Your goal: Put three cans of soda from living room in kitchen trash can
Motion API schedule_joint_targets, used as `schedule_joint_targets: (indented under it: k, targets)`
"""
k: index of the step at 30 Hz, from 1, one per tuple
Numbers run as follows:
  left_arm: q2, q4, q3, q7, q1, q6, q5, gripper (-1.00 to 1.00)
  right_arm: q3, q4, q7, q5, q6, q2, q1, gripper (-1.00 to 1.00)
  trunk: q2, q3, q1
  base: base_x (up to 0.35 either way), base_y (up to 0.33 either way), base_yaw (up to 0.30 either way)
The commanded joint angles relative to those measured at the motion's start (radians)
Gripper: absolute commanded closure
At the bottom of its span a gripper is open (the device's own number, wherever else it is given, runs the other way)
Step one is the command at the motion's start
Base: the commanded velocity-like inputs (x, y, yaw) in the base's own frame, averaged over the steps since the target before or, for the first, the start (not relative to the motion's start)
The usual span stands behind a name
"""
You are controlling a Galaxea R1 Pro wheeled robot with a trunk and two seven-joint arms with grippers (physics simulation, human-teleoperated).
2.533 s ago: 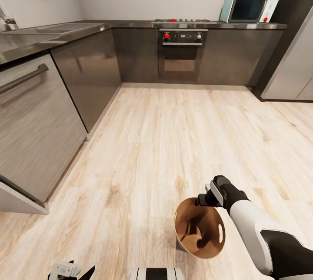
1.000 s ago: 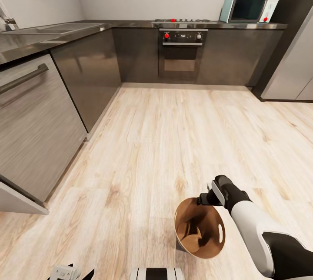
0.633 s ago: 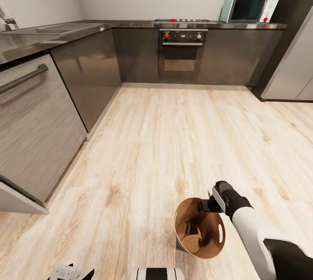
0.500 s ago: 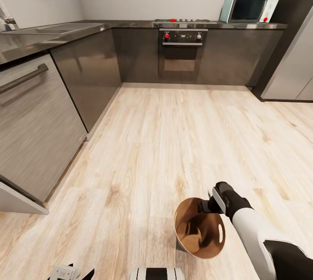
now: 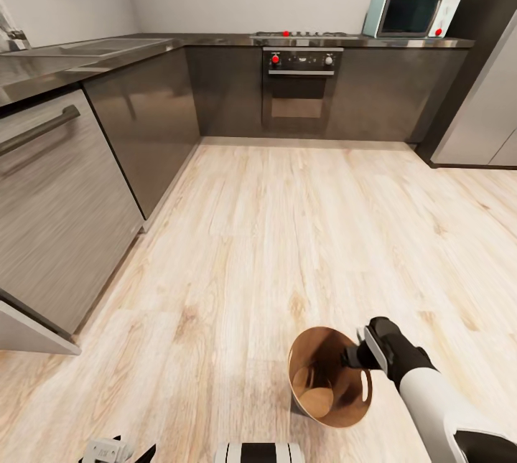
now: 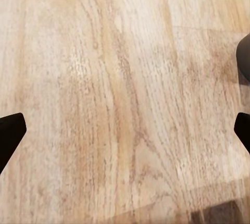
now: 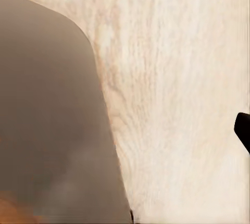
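Your right gripper (image 5: 352, 358), fingers spread wide and empty, hangs at the rim of 1 tash can (image 5: 310, 355) on the wood floor (image 5: 287, 233); your left gripper (image 6: 125, 130) gapes too.

No readable text anywhere in these views. The microwave (image 5: 413, 14) on the dark surface (image 5: 215, 40) carries no legible brand or digits, and the oven (image 5: 302, 88) panel under the hob shows red and pale knobs but no markings that can be made out. The tash can (image 5: 329, 377) bears no label, and the wrist views give only wood floor (image 6: 125, 99) grain and the can's side, nothing written.
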Motion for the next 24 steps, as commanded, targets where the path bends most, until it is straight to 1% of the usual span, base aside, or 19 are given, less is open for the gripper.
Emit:
schedule_joint_targets:
  k: [1,5,8,11,16,24]
  targets:
    - [0.0,0.0,0.0,0.0,0.0,0.0,0.0,-1.0,0.0,-0.001,0.0,-0.001,0.0,-0.004,0.003,-1.0,0.0,0.0,0.0,0.0,0.0,0.0]
    - [0.0,0.001,0.0,0.0,0.0,0.0,-0.001,-1.0,-0.002,-0.003,0.003,-0.003,-0.001,-0.025,0.026,-1.0,0.0,0.0,0.0,0.0,0.0,0.0]
    - [0.0,0.001,0.0,0.0,-0.001,0.0,-0.001,-1.0,-0.002,-0.003,0.003,-0.005,-0.002,-0.035,0.033,-1.0,0.0,0.0,0.0,0.0,0.0,0.0]
    - [0.0,0.001,0.0,0.0,-0.001,0.0,-0.001,-1.0,-0.002,-0.003,0.004,-0.006,-0.004,-0.038,0.036,-1.0,0.0,0.0,0.0,0.0,0.0,0.0]
    - [0.0,0.001,0.0,0.0,-0.001,0.0,-0.001,-1.0,-0.002,0.002,0.004,-0.007,-0.038,-0.041,0.047,-1.0,0.0,0.0,0.0,0.0,0.0,0.0]
    - [0.0,0.001,0.0,0.0,-0.001,-0.001,0.0,-1.0,-0.001,0.003,0.004,-0.005,-0.047,-0.042,0.05,-1.0,0.0,0.0,0.0,0.0,0.0,0.0]
